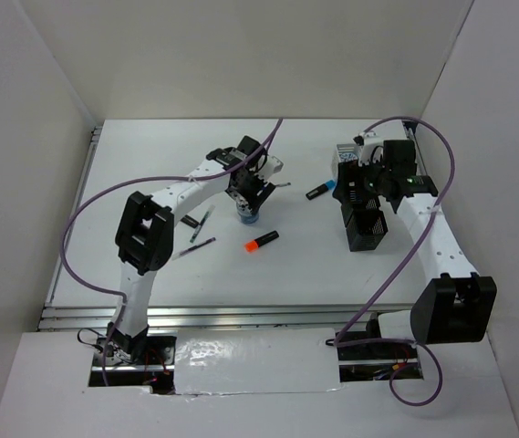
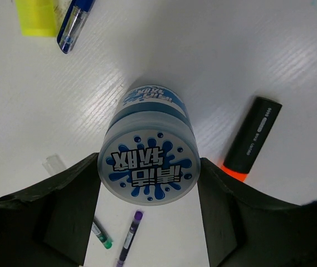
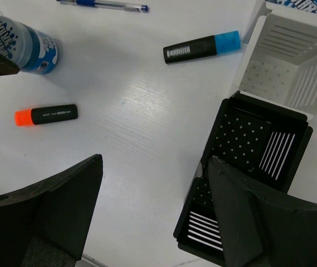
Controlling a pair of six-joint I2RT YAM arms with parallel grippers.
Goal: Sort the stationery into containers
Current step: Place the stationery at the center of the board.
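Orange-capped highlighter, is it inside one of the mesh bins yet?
No, the orange-capped highlighter lies on the white table, well apart from the black bins.

Left wrist view: the top edge cuts off the yellow highlighter [image 2: 35, 16] and the blue pen [image 2: 73, 25]. Top view: the left arm [image 1: 195, 187] hides most of the lidded jar [image 1: 248, 217]. Right wrist view: the right fingers [image 3: 258, 222] hide part of the lowest black bin [image 3: 200, 225].

The lidded jar [image 2: 149, 167] is blue-white splashed, one highlighter [image 2: 253, 136] orange-capped black, one bin [image 3: 269, 83] white.
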